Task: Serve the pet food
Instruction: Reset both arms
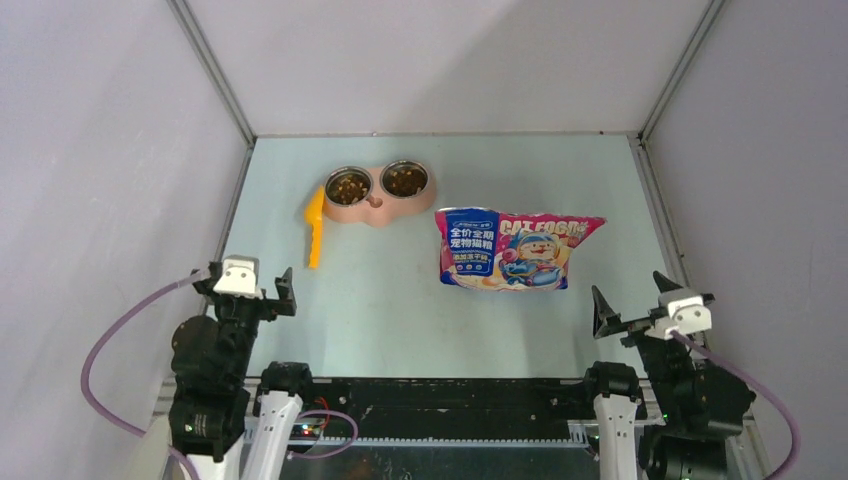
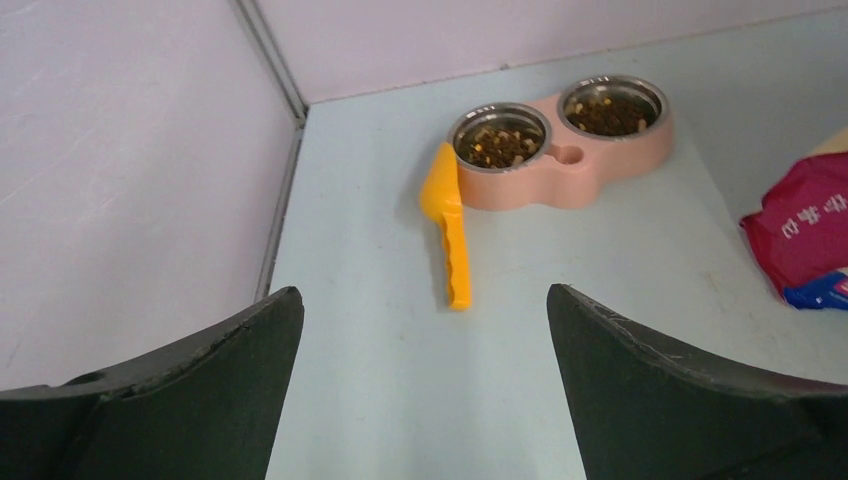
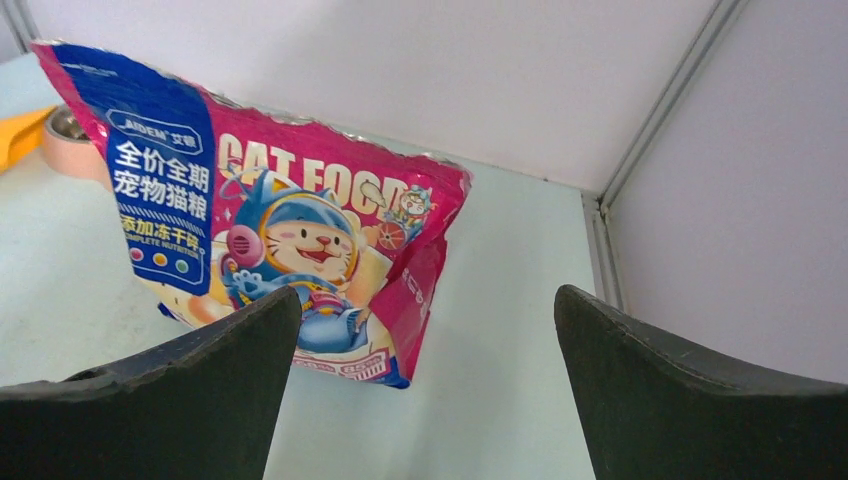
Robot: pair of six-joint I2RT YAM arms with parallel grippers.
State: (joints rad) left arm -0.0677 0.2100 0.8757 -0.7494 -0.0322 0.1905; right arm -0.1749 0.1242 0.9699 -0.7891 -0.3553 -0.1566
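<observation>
Right gripper [image 3: 425, 292], jaws wide, partly hides the food bag [image 3: 300, 200].

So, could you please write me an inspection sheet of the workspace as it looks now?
Surface: pale blue table, flat.
Job's things: bag stands upright, right of centre. There is kibble in both steel bowls of the pink feeder at the far side.
Clutter: yellow scoop lies at the feeder's left end; I cannot tell whether they touch.
Grippers: left end effector is open and empty at the near left. Right end effector is open and empty at the near right, facing the bag.
Cables: a purple cable loops beside each arm, off the table.
Surroundings: plain walls on three sides, metal frame in the corners.
</observation>
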